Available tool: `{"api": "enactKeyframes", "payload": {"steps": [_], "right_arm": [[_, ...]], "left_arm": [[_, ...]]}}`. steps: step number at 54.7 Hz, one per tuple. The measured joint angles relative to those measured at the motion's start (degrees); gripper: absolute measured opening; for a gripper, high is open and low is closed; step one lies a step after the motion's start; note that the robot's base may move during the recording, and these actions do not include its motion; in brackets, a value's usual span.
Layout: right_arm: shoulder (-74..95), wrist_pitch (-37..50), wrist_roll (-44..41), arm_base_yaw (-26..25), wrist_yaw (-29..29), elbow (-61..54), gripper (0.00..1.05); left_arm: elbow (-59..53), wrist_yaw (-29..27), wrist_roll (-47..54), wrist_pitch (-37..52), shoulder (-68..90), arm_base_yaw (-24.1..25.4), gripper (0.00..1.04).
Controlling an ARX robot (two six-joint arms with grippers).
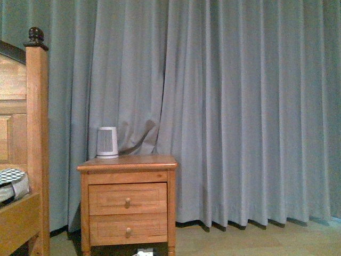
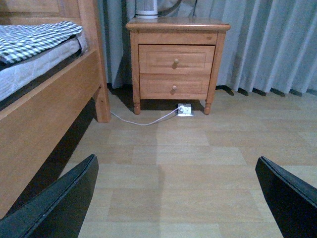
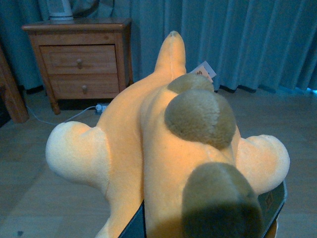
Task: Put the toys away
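- Plush toy (image 3: pixel 148 148): orange-yellow with brown pads, pinched at its near end by the right claw (image 3: pixel 205 213). A dark finger is seen at each side of the body. It is carried clear of the wooden floor (image 2: pixel 198 163). It is not seen in the front view.
- Left claw (image 2: pixel 176 161): spread wide with nothing between the fingers, low over bare floor and facing the nightstand (image 2: pixel 176 54).
- Long axis: judged to run straight out from the right claw toward the curtain (image 3: pixel 257 39), roughly level. A narrow tapered tip (image 3: pixel 172 42) is at the far end, with a paper tag (image 3: pixel 205 69) beside it. Two rounded pale limbs stick out sideways, one on each side. No eyes are seen, so which end is the head cannot be told.

Risks, as judged:
- Only one end is gripped and most of the body is cantilevered ahead. Soft filling may compress and creep out of the pinch, so a drop or a sag toward the floor is possible under a quick swing.
- The right wrist view is largely filled by the toy, so a set-down spot would be poorly seen from that camera.
- If the nightstand is approached, the leading tip could knock the small white appliance (image 1: pixel 107 142) on its top.
- A white cable (image 2: pixel 143 120) and plug block (image 2: pixel 185 109) lie on the floor by the nightstand legs and could be snagged by a low pass.
- The storage place is not identified in any view.
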Motion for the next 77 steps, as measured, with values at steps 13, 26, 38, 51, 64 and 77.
{"api": "enactKeyframes", "payload": {"steps": [13,26,38,51,64,77], "right_arm": [[0.0,0.0,0.0,0.0,0.0,0.0,0.07],[0.0,0.0,0.0,0.0,0.0,0.0,0.07],[0.0,0.0,0.0,0.0,-0.02,0.0,0.07],[0.0,0.0,0.0,0.0,0.0,0.0,0.07],[0.0,0.0,0.0,0.0,0.0,0.0,0.07],[0.0,0.0,0.0,0.0,0.0,0.0,0.07]], "left_arm": [[0.0,-0.09,0.0,0.0,0.0,0.0,0.98],[0.0,-0.07,0.0,0.0,0.0,0.0,0.98],[0.0,-0.07,0.0,0.0,0.0,0.0,0.98],[0.0,-0.07,0.0,0.0,0.0,0.0,0.98],[0.0,-0.07,0.0,0.0,0.0,0.0,0.98],[0.0,-0.09,0.0,0.0,-0.02,0.0,0.98]]}}
